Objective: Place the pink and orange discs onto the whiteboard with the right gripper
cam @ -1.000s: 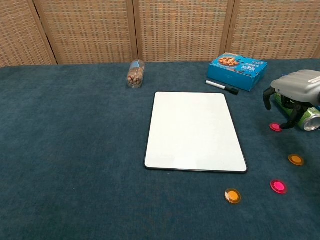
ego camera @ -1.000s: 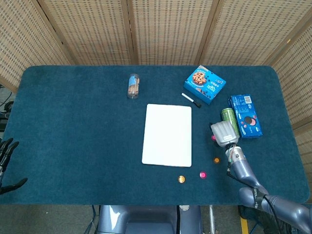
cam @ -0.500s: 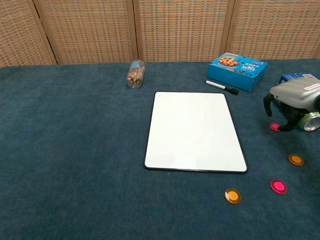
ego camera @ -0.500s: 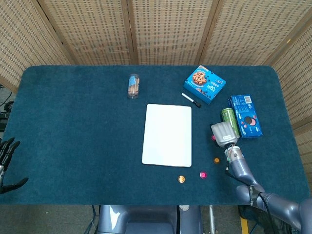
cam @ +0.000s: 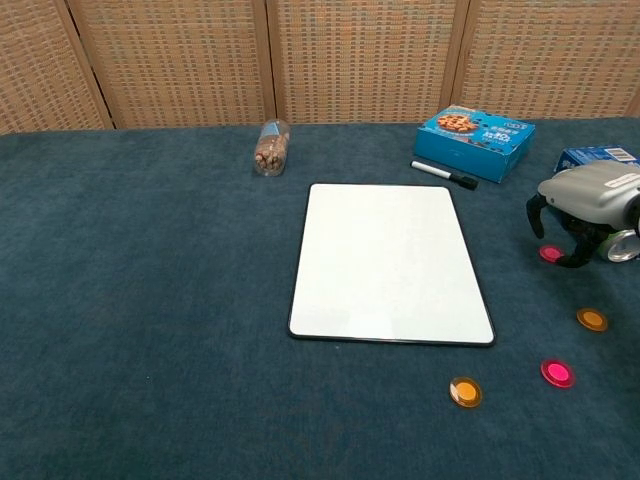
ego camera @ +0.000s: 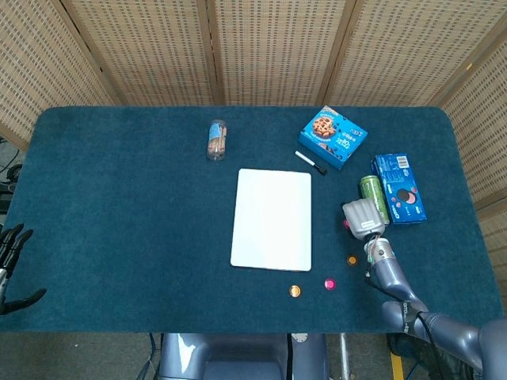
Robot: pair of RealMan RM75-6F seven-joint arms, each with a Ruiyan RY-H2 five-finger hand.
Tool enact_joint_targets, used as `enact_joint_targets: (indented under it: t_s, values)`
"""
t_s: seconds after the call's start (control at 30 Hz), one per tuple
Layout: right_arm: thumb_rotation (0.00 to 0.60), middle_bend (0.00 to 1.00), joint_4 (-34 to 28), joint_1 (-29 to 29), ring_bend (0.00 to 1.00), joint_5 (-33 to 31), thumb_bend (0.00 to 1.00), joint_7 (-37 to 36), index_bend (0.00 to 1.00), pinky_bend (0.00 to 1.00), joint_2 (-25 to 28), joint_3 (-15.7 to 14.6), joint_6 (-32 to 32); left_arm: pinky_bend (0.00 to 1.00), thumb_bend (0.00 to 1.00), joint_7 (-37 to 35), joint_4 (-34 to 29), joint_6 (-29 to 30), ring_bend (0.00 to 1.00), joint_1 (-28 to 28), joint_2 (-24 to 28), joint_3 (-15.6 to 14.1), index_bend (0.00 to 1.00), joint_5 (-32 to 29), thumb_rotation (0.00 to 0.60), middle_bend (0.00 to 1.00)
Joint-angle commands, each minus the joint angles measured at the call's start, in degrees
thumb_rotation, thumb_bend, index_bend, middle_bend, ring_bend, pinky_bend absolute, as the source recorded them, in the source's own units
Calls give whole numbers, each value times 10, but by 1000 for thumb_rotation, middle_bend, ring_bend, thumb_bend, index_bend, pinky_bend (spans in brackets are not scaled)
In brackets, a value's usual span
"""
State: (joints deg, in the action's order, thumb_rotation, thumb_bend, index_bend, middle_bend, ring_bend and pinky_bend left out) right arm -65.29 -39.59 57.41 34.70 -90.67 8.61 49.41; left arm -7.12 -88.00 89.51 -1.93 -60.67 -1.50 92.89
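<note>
The whiteboard [ego camera: 272,219] [cam: 390,262] lies flat at the table's middle. Two pink and two orange discs lie right of and below it. My right hand [ego camera: 363,217] [cam: 586,203] hovers low over the far pink disc [ego camera: 346,224] [cam: 551,253], fingers arched down on either side of it and holding nothing. An orange disc [ego camera: 352,260] [cam: 592,320], a pink disc [ego camera: 329,283] [cam: 557,373] and another orange disc [ego camera: 295,290] [cam: 465,391] lie nearer the front edge. My left hand [ego camera: 11,265] sits with spread fingers at the far left edge, seen only in the head view.
A green can [ego camera: 372,195] [cam: 626,243] lies right behind my right hand, beside a blue biscuit box [ego camera: 398,187]. A blue cookie box [ego camera: 333,137] [cam: 473,131] and a marker [ego camera: 310,162] [cam: 445,175] lie behind the whiteboard. A snack bottle [ego camera: 216,139] [cam: 270,147] lies at the back left.
My right hand has sunk a little and drifted slightly right over the far pink disc. The discs and the left hand have not moved.
</note>
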Motion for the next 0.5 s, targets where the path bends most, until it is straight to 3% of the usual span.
enact_joint_targets:
  t_s: [0.03, 0.5]
  values:
    - [600, 958, 1, -1, 948, -4, 311, 2, 423, 1000, -1, -1, -1, 0, 0, 0, 0, 0, 0, 0, 0, 0, 0, 1, 600, 0]
    - [600, 959, 18, -6, 948, -15, 311, 17, 423, 1000, -13, -9, 1, 0, 0, -2, 1, -2, 0, 0, -1, -1, 0, 0, 600, 0]
